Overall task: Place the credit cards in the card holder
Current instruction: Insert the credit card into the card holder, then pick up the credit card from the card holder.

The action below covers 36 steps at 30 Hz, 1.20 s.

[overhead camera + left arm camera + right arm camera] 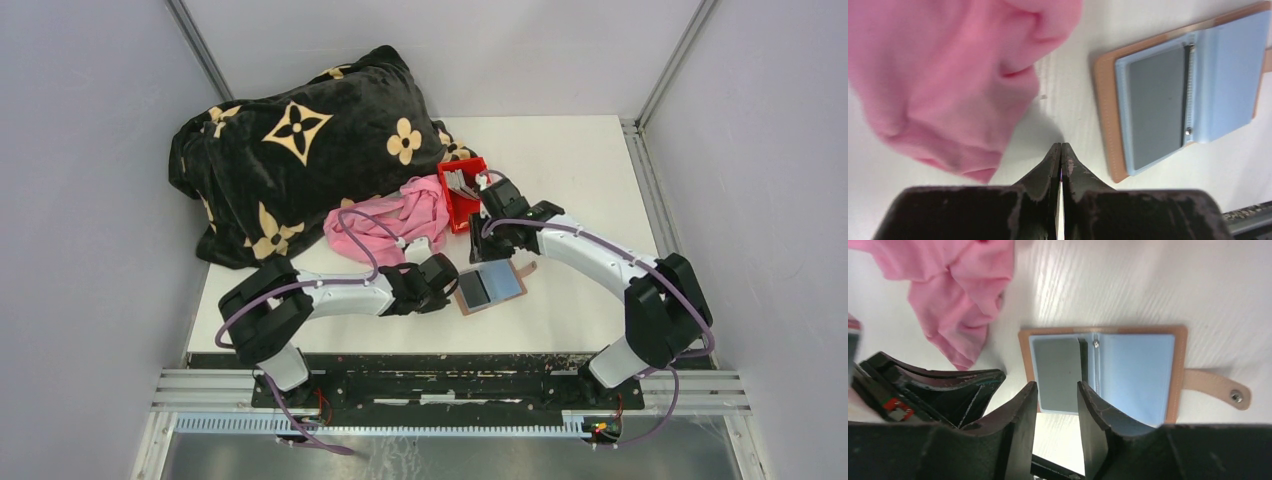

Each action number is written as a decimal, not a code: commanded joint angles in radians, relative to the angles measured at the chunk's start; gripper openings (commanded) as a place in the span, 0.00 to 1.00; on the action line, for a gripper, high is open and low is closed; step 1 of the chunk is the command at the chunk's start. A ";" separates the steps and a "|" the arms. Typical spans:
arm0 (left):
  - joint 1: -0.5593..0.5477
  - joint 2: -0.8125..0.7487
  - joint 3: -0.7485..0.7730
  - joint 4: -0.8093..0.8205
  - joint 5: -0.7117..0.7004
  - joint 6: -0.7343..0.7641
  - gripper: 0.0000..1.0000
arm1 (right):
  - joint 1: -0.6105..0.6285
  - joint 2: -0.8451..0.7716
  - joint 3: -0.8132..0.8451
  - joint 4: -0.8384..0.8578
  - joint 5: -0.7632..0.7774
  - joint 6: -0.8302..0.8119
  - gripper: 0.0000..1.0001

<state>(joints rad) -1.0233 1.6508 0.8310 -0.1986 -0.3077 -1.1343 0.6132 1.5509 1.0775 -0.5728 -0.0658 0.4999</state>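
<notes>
Left end effector [1061, 148] pinched shut, right end effector [1057, 388] parted; card holder [490, 288] lies open crosswise, tab [525, 268] pointing right.

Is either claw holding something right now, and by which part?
Nothing seems held. The right gripper is open near the card holder, its gap empty; the left gripper is shut, with no card showing in it.

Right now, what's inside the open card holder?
In the card holder, a grey card fills the left side; the right blue sleeve looks empty. Anything beneath the sleeves is hidden.
</notes>
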 commanded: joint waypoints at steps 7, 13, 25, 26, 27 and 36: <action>0.014 -0.162 -0.023 -0.270 -0.142 0.048 0.54 | -0.032 0.139 0.348 -0.064 0.087 -0.080 0.52; 0.130 -0.189 0.086 -0.265 -0.122 0.163 0.68 | -0.074 0.322 0.585 -0.094 0.090 -0.095 0.59; 0.313 -0.017 0.339 -0.187 -0.001 0.337 0.69 | -0.136 0.618 0.922 -0.114 0.095 -0.107 0.61; 0.322 0.000 0.356 -0.186 0.005 0.341 0.69 | -0.141 0.636 0.945 -0.121 0.095 -0.112 0.61; 0.328 0.013 0.369 -0.184 0.009 0.344 0.69 | -0.144 0.652 0.968 -0.125 0.094 -0.117 0.61; 0.361 0.088 0.448 -0.159 0.042 0.346 0.68 | -0.181 0.739 1.057 -0.142 0.080 -0.112 0.62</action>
<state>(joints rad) -0.6712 1.7176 1.2114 -0.4076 -0.2855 -0.8345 0.4515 2.2704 2.0785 -0.7170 0.0120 0.3916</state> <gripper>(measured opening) 0.688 0.619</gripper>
